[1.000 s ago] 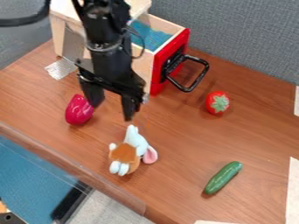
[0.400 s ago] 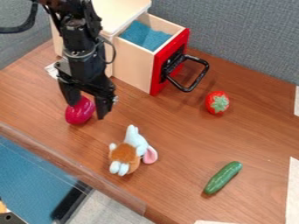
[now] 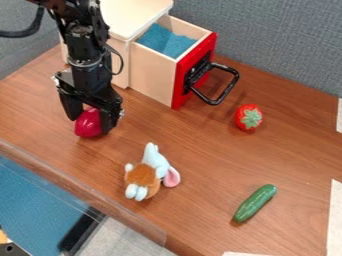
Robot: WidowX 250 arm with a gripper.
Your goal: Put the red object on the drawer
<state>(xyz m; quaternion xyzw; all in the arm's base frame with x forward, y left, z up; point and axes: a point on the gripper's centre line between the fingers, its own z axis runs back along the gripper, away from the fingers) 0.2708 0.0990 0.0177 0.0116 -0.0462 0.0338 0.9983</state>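
Between two fingers [image 3: 107, 120], apparently one pepper [image 3: 87, 124]

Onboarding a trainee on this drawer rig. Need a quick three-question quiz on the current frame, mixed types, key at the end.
1. True or false: the drawer stands open.
2. Where is the crimson object relative to the end effector?
A) Above it
B) Between its fingers
C) Far off to one side
3. Which lies farthest from the drawer: the plush toy, the cucumber or the leafy-topped red fruit?

Key: 1 true; 2 B; 3 cucumber
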